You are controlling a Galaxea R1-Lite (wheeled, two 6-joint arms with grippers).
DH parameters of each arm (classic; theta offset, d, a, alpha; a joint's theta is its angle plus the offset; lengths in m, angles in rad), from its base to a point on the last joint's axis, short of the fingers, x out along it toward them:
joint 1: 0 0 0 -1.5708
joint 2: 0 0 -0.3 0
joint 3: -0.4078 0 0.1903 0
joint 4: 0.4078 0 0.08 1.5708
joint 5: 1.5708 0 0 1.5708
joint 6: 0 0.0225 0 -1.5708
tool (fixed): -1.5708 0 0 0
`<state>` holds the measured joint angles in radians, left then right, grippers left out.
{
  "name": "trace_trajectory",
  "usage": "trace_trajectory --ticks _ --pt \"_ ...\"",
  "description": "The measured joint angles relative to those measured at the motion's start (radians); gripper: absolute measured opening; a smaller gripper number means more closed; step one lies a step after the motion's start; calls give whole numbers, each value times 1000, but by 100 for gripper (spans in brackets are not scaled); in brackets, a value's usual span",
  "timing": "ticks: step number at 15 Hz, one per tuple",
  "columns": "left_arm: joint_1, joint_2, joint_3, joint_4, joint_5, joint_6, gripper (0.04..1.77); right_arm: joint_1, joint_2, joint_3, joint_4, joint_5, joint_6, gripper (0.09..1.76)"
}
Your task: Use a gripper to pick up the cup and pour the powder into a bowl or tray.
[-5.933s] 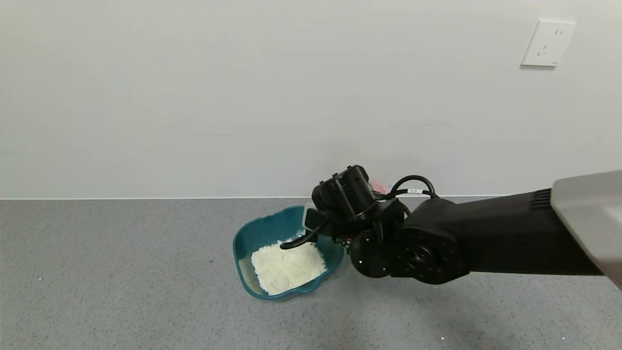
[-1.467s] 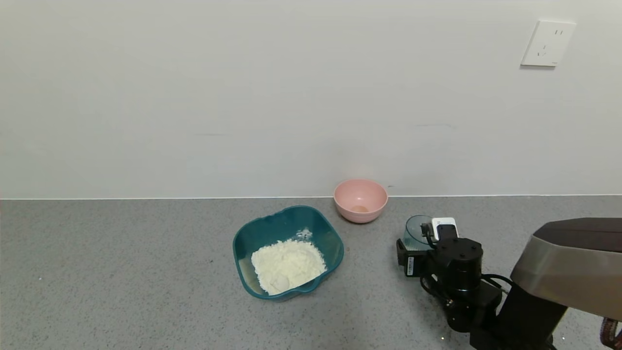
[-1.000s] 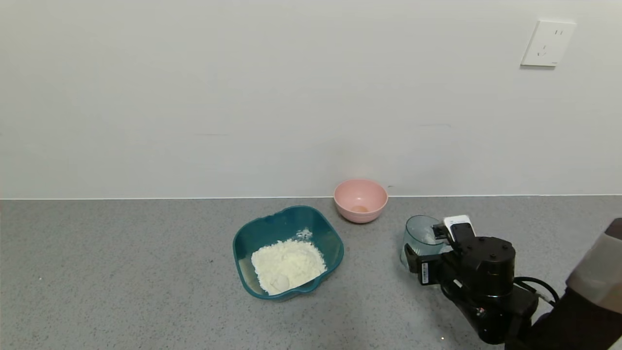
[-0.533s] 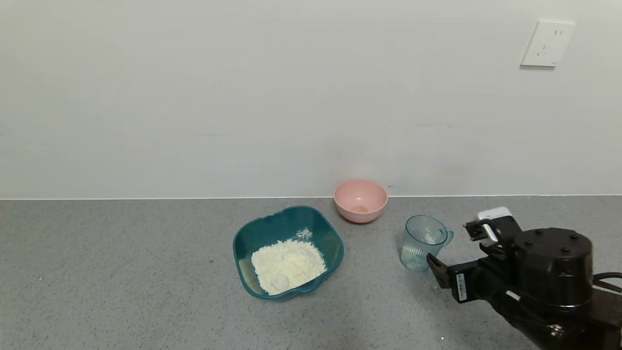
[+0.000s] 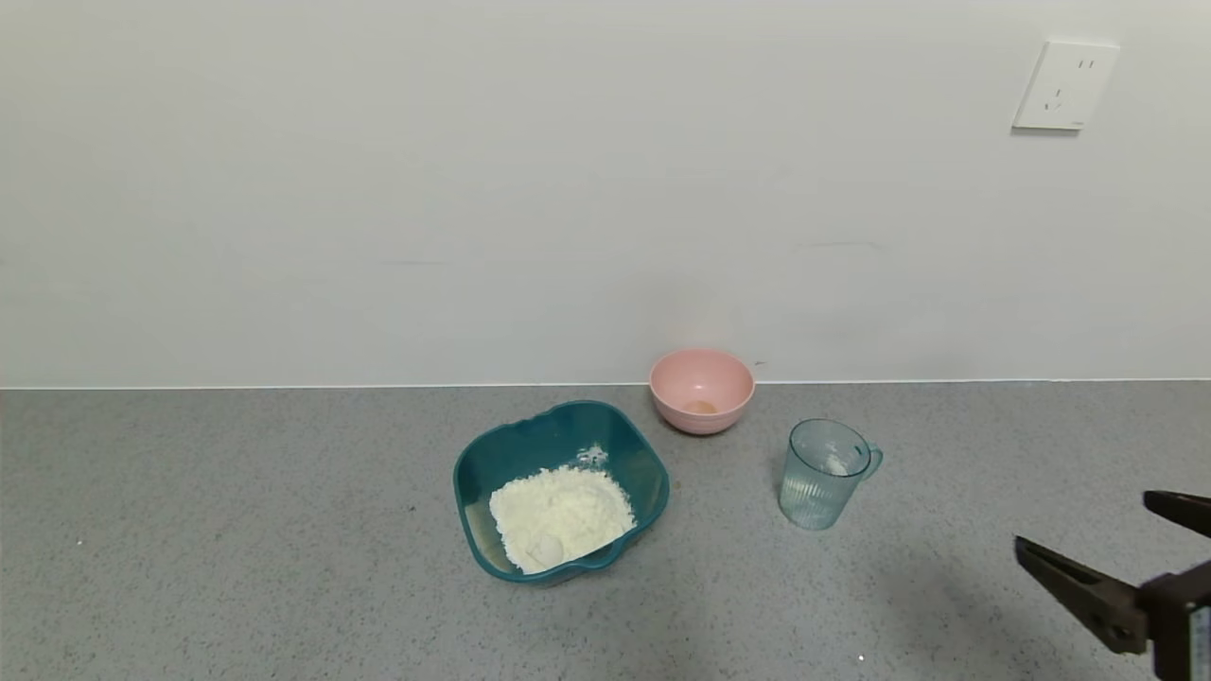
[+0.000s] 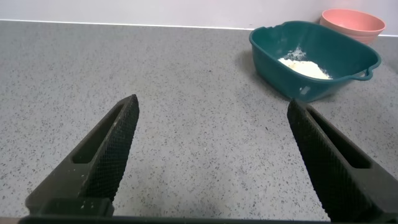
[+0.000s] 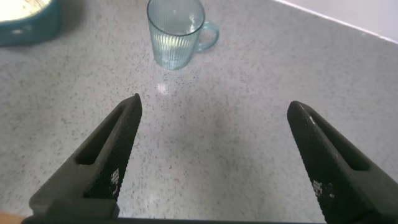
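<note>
The translucent blue-green cup (image 5: pixel 824 472) stands upright on the grey counter, right of the teal basin (image 5: pixel 482 468); it also shows in the right wrist view (image 7: pixel 177 31). A trace of powder clings inside the cup. A heap of white powder (image 5: pixel 560 515) lies in the basin, which the left wrist view (image 6: pixel 267 46) also shows. My right gripper (image 5: pixel 1088 539) is open and empty at the lower right, well clear of the cup; its own view (image 7: pixel 214 109) shows bare counter between the jaws. My left gripper (image 6: pixel 211 106) is open and empty, out of the head view.
A small pink bowl (image 5: pixel 701 389) stands by the wall behind the basin and cup. A wall socket (image 5: pixel 1065 84) is at the upper right. The counter meets the white wall at the back.
My right gripper let go of the cup, left it upright on the counter, and drew back to the lower right. Earlier it held the cup over the basin.
</note>
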<state>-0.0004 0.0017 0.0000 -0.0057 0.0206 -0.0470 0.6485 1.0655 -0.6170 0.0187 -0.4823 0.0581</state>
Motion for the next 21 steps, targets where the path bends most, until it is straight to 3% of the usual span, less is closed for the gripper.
trace_trajectory --ticks 7,15,21 --pt "0 0 0 0 0 0 172 -19 -388 -89 360 -7 -1 170" --pt "0 0 0 0 0 0 172 -442 -627 -110 416 27 -93 170" --pt "0 0 0 0 0 0 172 -619 -790 -21 423 241 -101 170"
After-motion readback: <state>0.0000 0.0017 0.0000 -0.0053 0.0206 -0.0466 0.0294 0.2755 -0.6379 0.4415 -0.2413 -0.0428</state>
